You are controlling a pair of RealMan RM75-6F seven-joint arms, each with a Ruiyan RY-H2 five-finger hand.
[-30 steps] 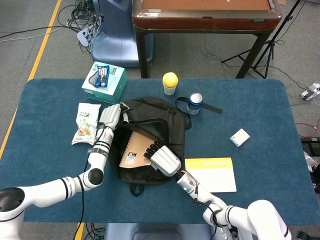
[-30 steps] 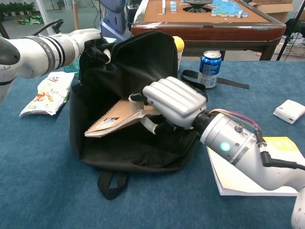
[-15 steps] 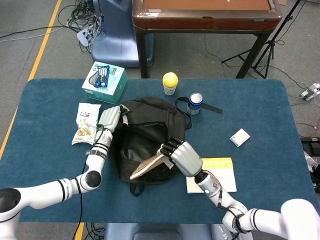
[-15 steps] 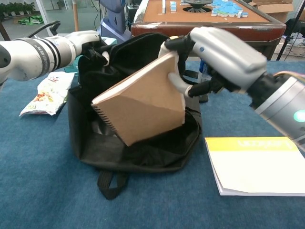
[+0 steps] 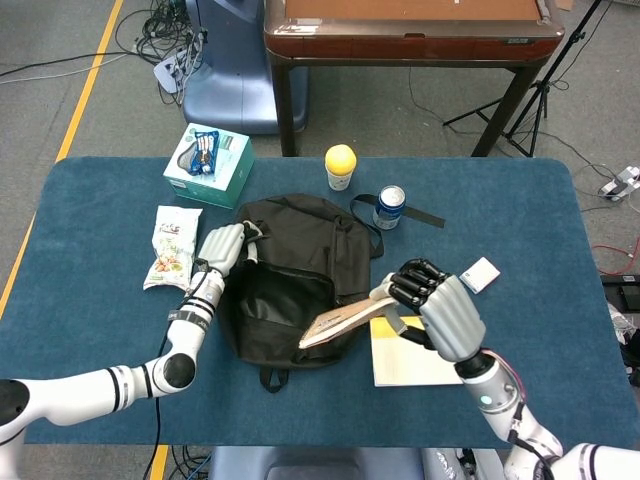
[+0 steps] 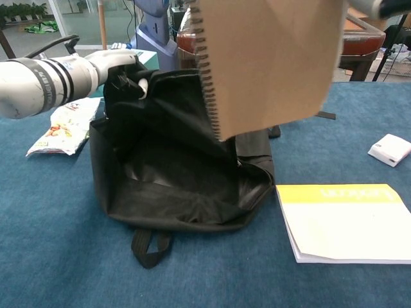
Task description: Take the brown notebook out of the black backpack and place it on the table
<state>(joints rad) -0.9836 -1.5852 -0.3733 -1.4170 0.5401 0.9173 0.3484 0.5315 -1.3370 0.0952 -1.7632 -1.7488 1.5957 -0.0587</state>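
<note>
The black backpack (image 5: 295, 270) lies open on the blue table (image 5: 90, 215), its mouth gaping toward me (image 6: 186, 192). My left hand (image 5: 222, 246) grips the bag's upper left edge and holds it open; the same hand (image 6: 122, 61) shows at the top left of the chest view. My right hand (image 5: 432, 300) holds the brown spiral notebook (image 5: 345, 320) lifted clear of the bag, over its right side. In the chest view the brown notebook (image 6: 270, 61) fills the top, spiral edge to the left, and the right hand is almost wholly out of frame.
A yellow-and-white booklet (image 5: 420, 355) lies right of the bag. A snack packet (image 5: 172, 245), a teal box (image 5: 208, 163), a yellow-lidded cup (image 5: 340, 166), a blue can (image 5: 389, 206) and a small white box (image 5: 480, 274) stand around. A brown table (image 5: 410, 30) is behind.
My right hand has drawn the notebook out of the backpack and raised it up and to the right. The left hand still holds the bag's edge.
</note>
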